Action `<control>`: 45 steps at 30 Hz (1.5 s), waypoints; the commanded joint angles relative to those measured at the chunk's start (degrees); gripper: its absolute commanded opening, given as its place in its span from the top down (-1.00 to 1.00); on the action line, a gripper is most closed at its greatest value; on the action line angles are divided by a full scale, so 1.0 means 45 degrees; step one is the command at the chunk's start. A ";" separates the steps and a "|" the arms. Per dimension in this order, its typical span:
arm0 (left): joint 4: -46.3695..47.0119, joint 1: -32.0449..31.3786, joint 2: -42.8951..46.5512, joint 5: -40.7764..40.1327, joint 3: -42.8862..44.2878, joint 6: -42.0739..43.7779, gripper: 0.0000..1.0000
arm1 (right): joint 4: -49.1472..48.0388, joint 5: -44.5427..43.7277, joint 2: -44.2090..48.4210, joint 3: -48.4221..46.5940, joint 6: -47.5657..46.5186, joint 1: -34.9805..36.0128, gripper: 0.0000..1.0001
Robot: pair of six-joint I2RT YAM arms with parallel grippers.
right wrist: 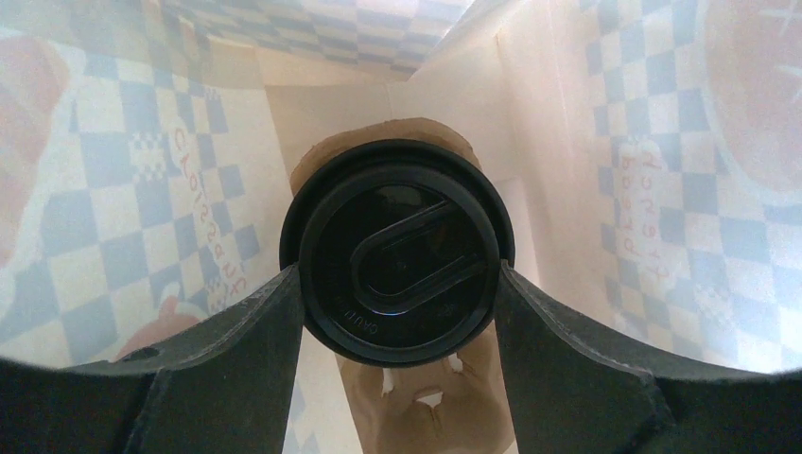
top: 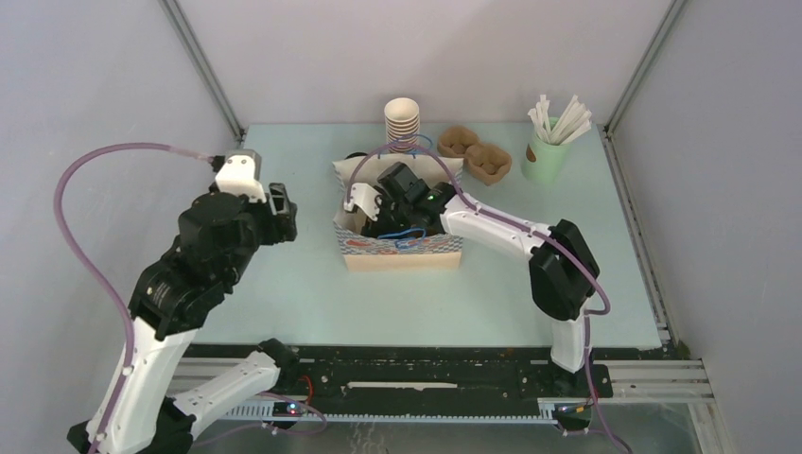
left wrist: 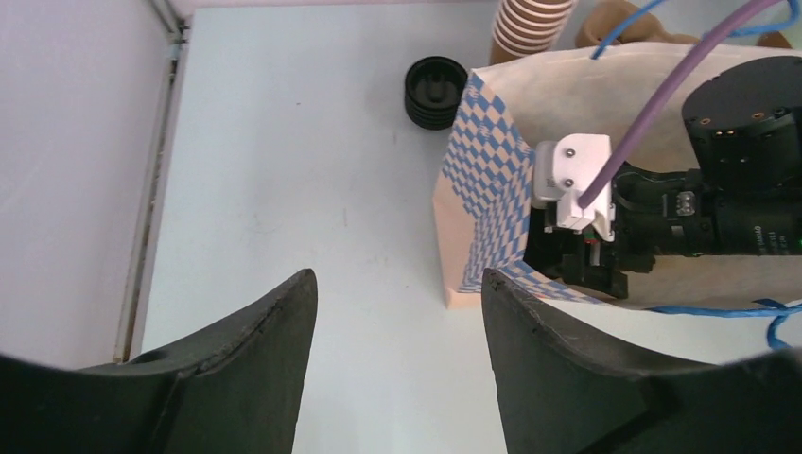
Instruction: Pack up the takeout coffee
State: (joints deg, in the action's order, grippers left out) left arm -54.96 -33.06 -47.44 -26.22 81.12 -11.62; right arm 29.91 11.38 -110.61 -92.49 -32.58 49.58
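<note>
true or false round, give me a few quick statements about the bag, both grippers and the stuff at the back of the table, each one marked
1. The right gripper is down inside the checkered paper bag. True.
2. The left gripper is pinching the bag's edge. False: it is open with nothing between its fingers and is apart from the bag.
3. The takeout coffee between the right gripper's fingers has a black lid on it. True.
4. The white straws stand in a brown cup. False: they stand in a pale green cup.
5. A stack of black lids sits on the table outside the bag. True.
</note>
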 commanded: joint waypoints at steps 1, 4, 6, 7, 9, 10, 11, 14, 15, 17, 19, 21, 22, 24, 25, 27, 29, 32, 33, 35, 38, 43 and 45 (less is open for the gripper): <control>-0.0497 0.0762 0.0470 -0.0043 -0.0253 -0.0170 -0.38 | 0.2386 0.0822 -0.1329 -0.0399 0.0698 0.0134 0.49; -0.0702 0.1253 0.0736 0.0335 -0.0507 -0.0173 -0.38 | 0.2920 0.0953 -0.1945 -0.0957 0.0807 0.0132 0.49; -0.0877 0.1672 0.0874 0.0603 -0.0613 -0.0167 -0.37 | 0.3573 0.1049 -0.2363 -0.1399 0.0860 0.0136 0.49; -0.0973 0.1886 0.0926 0.0740 -0.0640 -0.0138 -0.37 | 0.3913 0.1105 -0.2602 -0.1620 0.0915 0.0117 0.48; -0.1145 0.2162 0.1004 0.0966 -0.0687 -0.0097 -0.37 | 0.4490 0.1432 -0.2924 -0.2013 0.1174 0.0122 0.49; -0.1214 0.2252 0.1031 0.1029 -0.0760 -0.0077 -0.37 | 0.4961 0.1627 -0.3136 -0.2289 0.1296 0.0115 0.48; -0.1255 0.2281 0.1043 0.1086 -0.0818 -0.0085 -0.37 | 0.5229 0.1800 -0.3311 -0.2454 0.1328 0.0134 0.49; -0.1169 0.2317 0.1053 0.1309 -0.0993 -0.0084 -0.37 | 0.5168 0.1919 -0.3436 -0.2393 0.1553 0.0192 0.47; -0.1166 0.2326 0.1043 0.1356 -0.0998 -0.0076 -0.37 | 0.5252 0.1934 -0.3581 -0.2486 0.1602 0.0164 0.47; -0.1227 0.2319 0.0997 0.1344 -0.0934 -0.0046 -0.37 | 0.5210 0.1978 -0.3805 -0.2582 0.1644 0.0121 0.47; -0.1370 0.2330 0.0973 0.1315 -0.0882 -0.0036 -0.37 | 0.5074 0.2007 -0.4093 -0.2622 0.1778 0.0026 0.48; -0.1558 0.2344 0.0936 0.1324 -0.0801 -0.0037 -0.37 | 0.4940 0.2157 -0.4378 -0.2627 0.1888 -0.0052 0.50; -0.1657 0.2341 0.0919 0.1333 -0.0742 -0.0038 -0.37 | 0.4836 0.2262 -0.4617 -0.2577 0.1995 -0.0082 0.50; -0.1890 0.2346 0.0898 0.1329 -0.0640 -0.0045 -0.36 | 0.4667 0.2464 -0.4995 -0.2544 0.2146 -0.0099 0.51; -0.1998 0.2339 0.0904 0.1355 -0.0570 -0.0047 -0.35 | 0.4614 0.2481 -0.5145 -0.2552 0.2267 -0.0083 0.51; -0.2181 0.2346 0.0895 0.1382 -0.0501 -0.0088 -0.34 | 0.4728 0.2452 -0.5261 -0.2569 0.2383 -0.0030 0.52; -0.2210 0.2346 0.0902 0.1486 -0.0493 -0.0159 -0.33 | 0.4875 0.2423 -0.5187 -0.2233 0.2542 -0.0020 0.52; -0.2040 0.2341 0.0918 0.1704 -0.0554 -0.0211 -0.32 | 0.5368 0.2327 -0.4905 -0.1398 0.2496 -0.0012 0.54; -0.1951 0.2346 0.0929 0.1720 -0.0582 -0.0228 -0.32 | 0.5399 0.2139 -0.4739 -0.1105 0.2477 0.0011 0.55; -0.1833 0.2343 0.0952 0.1782 -0.0619 -0.0232 -0.31 | 0.5442 0.1694 -0.4437 -0.0762 0.2395 -0.0043 0.56; -0.1853 0.2345 0.1005 0.1750 -0.0609 -0.0263 -0.31 | 0.6095 0.1034 -0.4167 -0.1010 0.2453 -0.0255 0.57; -0.1871 0.2346 0.1114 0.1859 -0.0744 -0.0472 -0.30 | 0.7162 0.0413 -0.4040 -0.1426 0.2392 -0.0291 0.57; -0.1844 0.2346 0.1109 0.1814 -0.0743 -0.0485 -0.29 | 0.7513 0.0270 -0.4161 -0.1414 0.2423 -0.0296 0.58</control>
State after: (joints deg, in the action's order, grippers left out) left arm -64.51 -22.98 -42.98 -18.81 77.23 -12.53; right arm 36.10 16.99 -121.58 -104.47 -24.80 48.01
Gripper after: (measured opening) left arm 0.649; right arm 0.751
